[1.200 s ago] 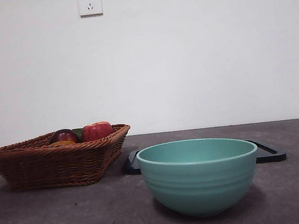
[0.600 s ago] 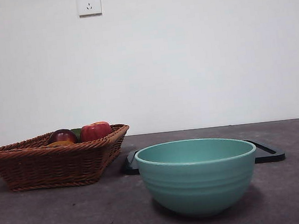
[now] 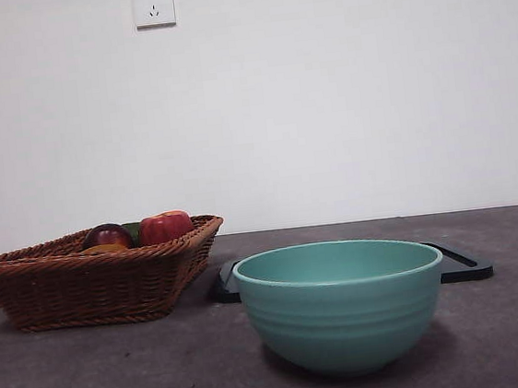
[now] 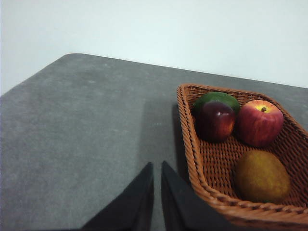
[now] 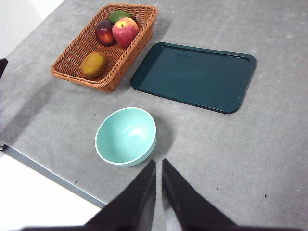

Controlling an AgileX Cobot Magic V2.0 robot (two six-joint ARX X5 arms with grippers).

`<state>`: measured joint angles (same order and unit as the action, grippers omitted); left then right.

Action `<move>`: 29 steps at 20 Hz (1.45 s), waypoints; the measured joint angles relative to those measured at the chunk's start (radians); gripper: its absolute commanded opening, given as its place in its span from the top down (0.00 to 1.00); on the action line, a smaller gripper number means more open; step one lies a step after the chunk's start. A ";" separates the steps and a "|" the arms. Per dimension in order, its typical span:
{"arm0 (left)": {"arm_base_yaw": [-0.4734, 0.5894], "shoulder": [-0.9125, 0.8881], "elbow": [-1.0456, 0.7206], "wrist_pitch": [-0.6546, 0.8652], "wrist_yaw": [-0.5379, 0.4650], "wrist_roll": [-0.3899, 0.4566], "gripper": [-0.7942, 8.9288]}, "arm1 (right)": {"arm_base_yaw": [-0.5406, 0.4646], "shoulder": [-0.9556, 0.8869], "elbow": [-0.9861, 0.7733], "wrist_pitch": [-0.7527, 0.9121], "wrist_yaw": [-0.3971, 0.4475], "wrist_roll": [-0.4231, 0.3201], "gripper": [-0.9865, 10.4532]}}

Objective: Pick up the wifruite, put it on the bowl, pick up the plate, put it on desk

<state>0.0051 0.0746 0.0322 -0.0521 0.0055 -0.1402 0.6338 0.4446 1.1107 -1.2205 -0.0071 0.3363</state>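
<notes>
A: Where is the wifruite [image 4: 262, 176] found?

B: It is seen lying in the basket [image 4: 192, 159], at the end near the left gripper [image 4: 157, 169], with the red apple [image 4: 259, 122], the purple fruit [image 4: 216, 120] and a green fruit [image 4: 217, 98] packed at the far end. From the front only a sliver of it [image 3: 104, 249] is shown over the basket rim [image 3: 99, 257].

A: And the jaws?

B: Both pairs are held nearly pressed together, a thin slit between them, nothing gripped. The left gripper is poised above bare desk [image 4: 72, 130] just beside the basket's corner. The right gripper [image 5: 159, 168] is held high, over the desk beside the bowl [image 5: 126, 136].

A: What is shown only from the right wrist?

B: The flat teal tray [image 5: 195, 76], lying just beside the basket; from the front it is mostly hidden behind the bowl [image 3: 342, 306]. Open desk is left on the tray's far side. The bowl stands near the desk's front edge, apart from the basket.
</notes>
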 measured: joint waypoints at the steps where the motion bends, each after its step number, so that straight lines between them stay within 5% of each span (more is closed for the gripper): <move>1: 0.000 -0.026 0.000 -0.023 -0.002 0.005 0.89 | 0.000 0.000 0.000 0.002 0.000 0.000 0.90; 7: -0.039 -0.069 0.000 -0.126 -0.079 0.050 0.89 | 0.000 0.000 0.000 0.004 0.000 0.000 0.90; 29: -0.043 -0.069 0.000 -0.127 -0.079 0.079 0.89 | 0.000 0.000 0.000 0.004 0.000 0.000 0.90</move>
<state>-0.0380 0.0055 0.0322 -0.1795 -0.0734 -0.0608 0.6338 0.4446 1.1107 -1.2163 -0.0067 0.3363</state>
